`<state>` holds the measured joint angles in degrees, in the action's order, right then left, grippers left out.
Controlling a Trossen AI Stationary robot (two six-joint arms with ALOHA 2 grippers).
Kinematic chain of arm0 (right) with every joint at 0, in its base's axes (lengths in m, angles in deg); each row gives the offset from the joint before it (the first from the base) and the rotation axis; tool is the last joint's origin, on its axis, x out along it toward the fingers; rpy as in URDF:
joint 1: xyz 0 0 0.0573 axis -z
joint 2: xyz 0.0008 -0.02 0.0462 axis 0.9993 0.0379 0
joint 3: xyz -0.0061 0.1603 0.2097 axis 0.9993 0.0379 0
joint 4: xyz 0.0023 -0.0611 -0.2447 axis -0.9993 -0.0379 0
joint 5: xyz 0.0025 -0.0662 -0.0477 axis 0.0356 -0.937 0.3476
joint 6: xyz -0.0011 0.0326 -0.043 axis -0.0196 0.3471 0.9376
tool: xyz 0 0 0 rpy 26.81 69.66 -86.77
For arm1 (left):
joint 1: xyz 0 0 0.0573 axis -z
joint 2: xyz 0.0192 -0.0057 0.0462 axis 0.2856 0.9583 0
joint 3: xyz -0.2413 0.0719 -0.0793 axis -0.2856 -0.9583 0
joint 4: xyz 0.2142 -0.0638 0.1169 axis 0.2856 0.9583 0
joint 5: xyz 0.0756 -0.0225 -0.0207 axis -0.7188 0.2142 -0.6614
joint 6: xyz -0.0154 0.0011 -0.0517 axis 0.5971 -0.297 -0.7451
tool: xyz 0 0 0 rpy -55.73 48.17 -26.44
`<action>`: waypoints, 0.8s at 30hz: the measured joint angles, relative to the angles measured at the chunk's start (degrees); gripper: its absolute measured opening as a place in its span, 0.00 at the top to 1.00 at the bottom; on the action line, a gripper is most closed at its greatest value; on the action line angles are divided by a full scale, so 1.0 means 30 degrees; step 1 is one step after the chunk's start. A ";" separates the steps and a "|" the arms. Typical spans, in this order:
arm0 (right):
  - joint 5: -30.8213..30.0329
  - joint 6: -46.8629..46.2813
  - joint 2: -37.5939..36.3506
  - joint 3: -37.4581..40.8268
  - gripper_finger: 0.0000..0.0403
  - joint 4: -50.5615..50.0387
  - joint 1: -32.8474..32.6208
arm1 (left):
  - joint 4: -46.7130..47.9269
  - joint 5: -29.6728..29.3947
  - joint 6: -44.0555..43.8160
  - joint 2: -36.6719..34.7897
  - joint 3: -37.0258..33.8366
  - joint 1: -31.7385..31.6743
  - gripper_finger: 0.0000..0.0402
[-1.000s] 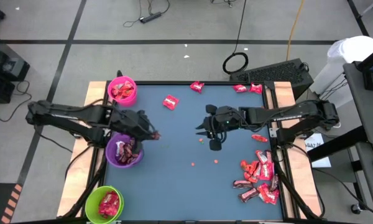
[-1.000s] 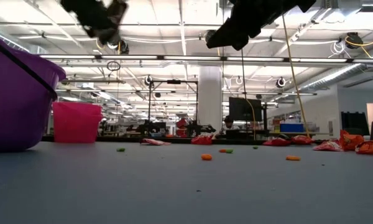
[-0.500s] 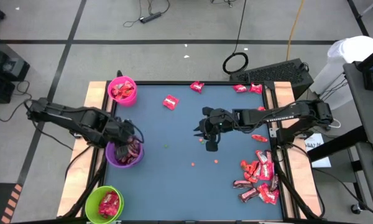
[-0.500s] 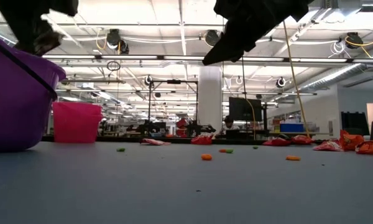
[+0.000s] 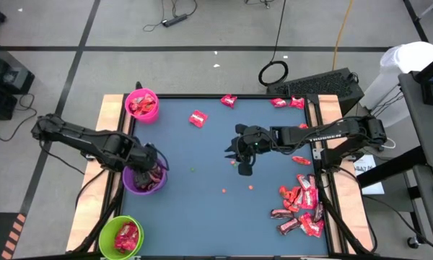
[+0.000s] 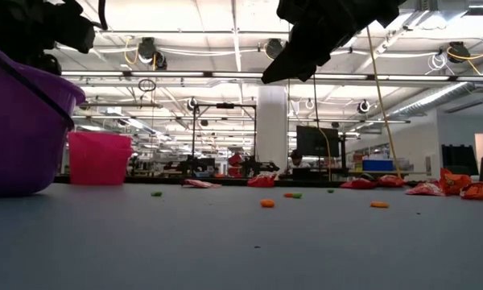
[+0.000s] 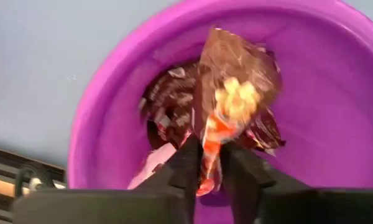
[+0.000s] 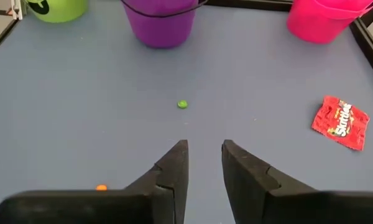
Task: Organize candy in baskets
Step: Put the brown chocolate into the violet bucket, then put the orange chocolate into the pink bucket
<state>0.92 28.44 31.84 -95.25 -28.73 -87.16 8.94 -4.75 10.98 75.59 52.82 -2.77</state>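
Observation:
My left gripper (image 7: 211, 148) points straight down over the purple basket (image 5: 133, 185), opening to let go of a brown wrapped candy (image 7: 233, 81). More brown candies (image 7: 168, 106) lie at the basket's bottom. The pink basket (image 5: 142, 105) at the far left and the green basket (image 5: 121, 236) at the near left each hold red candy. My right gripper (image 8: 205, 149) hangs above the middle of the table (image 5: 234, 155), slanting down, open by a narrow gap with nothing between its fingers. A heap of candy (image 5: 299, 206) lies at the near right. My left gripper is letting go of one end of the brown candy's wrapper (image 7: 210, 152) with its two fingers, which come from above and point down. The candy hangs below the fingers inside the purple basket's rim (image 7: 99, 93), above the pieces lying there. Its wrapper is blurred.
A red candy (image 8: 340, 122) lies flat on the far middle of the table, with others (image 5: 228, 100) along the far edge. Small orange and green specks (image 8: 182, 104) are scattered mid-table. Bare blue surface spreads between the two arms.
My left gripper has gone toward the table's left edge and down, from beside the purple basket to over it, tipping until it points straight down, with the brown candy carried along.

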 joint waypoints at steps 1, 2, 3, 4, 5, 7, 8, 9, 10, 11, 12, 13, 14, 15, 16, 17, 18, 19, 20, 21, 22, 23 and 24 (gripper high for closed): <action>-0.0005 -0.0004 -0.0005 0.0000 0.77 -0.0009 0.0000 | 0.0009 0.0272 -0.0096 0.0000 0.0000 -0.0007 0.77; -0.0013 -0.0059 -0.0005 0.0000 0.75 0.0001 0.0000 | 0.0011 0.0550 -0.0219 0.0000 0.0001 -0.0028 0.74; -0.0046 -0.0164 -0.0005 0.0000 0.73 0.0020 0.0000 | 0.0030 0.0845 -0.0266 0.0000 0.0021 -0.0105 0.70; -0.0198 -0.0241 -0.0005 0.0000 0.71 0.0036 0.0000 | 0.0125 0.1213 -0.0270 0.0000 0.0107 -0.0198 0.66; -0.0503 -0.0320 -0.0005 0.0000 0.68 0.0042 0.0000 | 0.0230 0.1627 -0.0243 -0.0002 0.0259 -0.0271 0.62; -0.1205 -0.0372 -0.0022 0.0000 0.61 -0.0034 0.0013 | 0.0594 0.1955 0.0087 -0.0044 0.0706 -0.0342 0.56; -0.1600 -0.0361 -0.0071 -0.0041 0.57 -0.0311 0.0040 | 0.0638 0.1889 0.0239 -0.0080 0.0953 -0.0350 0.54; -0.2029 -0.0312 -0.0111 -0.0114 0.54 -0.0601 0.0064 | 0.0588 0.1590 0.0557 -0.0177 0.1244 -0.0350 0.52; -0.2461 -0.0284 -0.0117 -0.0224 0.51 -0.0814 0.0108 | 0.0414 0.1108 0.0904 -0.0282 0.1553 -0.0350 0.50; -0.2843 -0.0281 -0.0131 -0.0349 0.48 -0.1124 0.0151 | 0.0182 0.0465 0.1190 -0.0406 0.1906 -0.0350 0.49; -0.3111 -0.0251 -0.0143 -0.0449 0.45 -0.1504 0.0178 | -0.0128 -0.0370 0.1522 -0.0537 0.2184 -0.0350 0.48; -0.3398 -0.0204 -0.0143 -0.0511 0.43 -0.1887 0.0199 | -0.0539 -0.1293 0.1930 -0.0670 0.2355 -0.0350 0.48; -0.3574 -0.0222 -0.0144 -0.0578 0.42 -0.2271 0.0204 | -0.1134 -0.2161 0.2406 -0.0824 0.2440 -0.0350 0.47; -0.3579 -0.0467 -0.0143 -0.0634 0.40 -0.2632 0.0204 | -0.1957 -0.3007 0.2919 -0.0964 0.2456 -0.0350 0.47; -0.3448 -0.0932 -0.0143 -0.0728 0.39 -0.3068 0.0204 | -0.2827 -0.3726 0.3546 -0.1078 0.2463 -0.0350 0.47; -0.3438 -0.1309 -0.0143 -0.0847 0.39 -0.3511 0.0189 | -0.3633 -0.4365 0.4261 -0.1153 0.2470 -0.0356 0.47; -0.3440 -0.1538 -0.0143 -0.1027 0.38 -0.4036 0.0189 | -0.4431 -0.4906 0.5066 -0.1158 0.2470 -0.0350 0.47; -0.3428 -0.1769 -0.0143 -0.1301 0.38 -0.4748 0.0184 | -0.5332 -0.5387 0.5929 -0.1146 0.2414 -0.0350 0.47; -0.3420 -0.2057 -0.0143 -0.1696 0.38 -0.5763 0.0187 | -0.6450 -0.5736 0.6739 -0.1151 0.2250 -0.0350 0.47; -0.3421 -0.2313 -0.0143 -0.2159 0.38 -0.6928 0.0189 | -0.7572 -0.5961 0.7537 -0.1151 0.2031 -0.0355 0.47; -0.3428 -0.2562 -0.0143 -0.2672 0.38 -0.8195 0.0189 | -0.8683 -0.6125 0.8334 -0.1141 0.1757 -0.0357 0.47; -0.3433 -0.2827 -0.0150 -0.3135 0.39 -0.9396 0.0189 | -0.9804 -0.6147 0.9064 -0.1107 0.1465 -0.0357 0.47; -0.3433 -0.3169 -0.0150 -0.3497 0.39 -1.0514 0.0189 | -1.0872 -0.6138 0.9716 -0.1013 0.1181 -0.0355 0.47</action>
<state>-9.38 18.93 31.39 -105.74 -60.28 -86.59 -23.67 -23.17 40.12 72.55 56.36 -3.84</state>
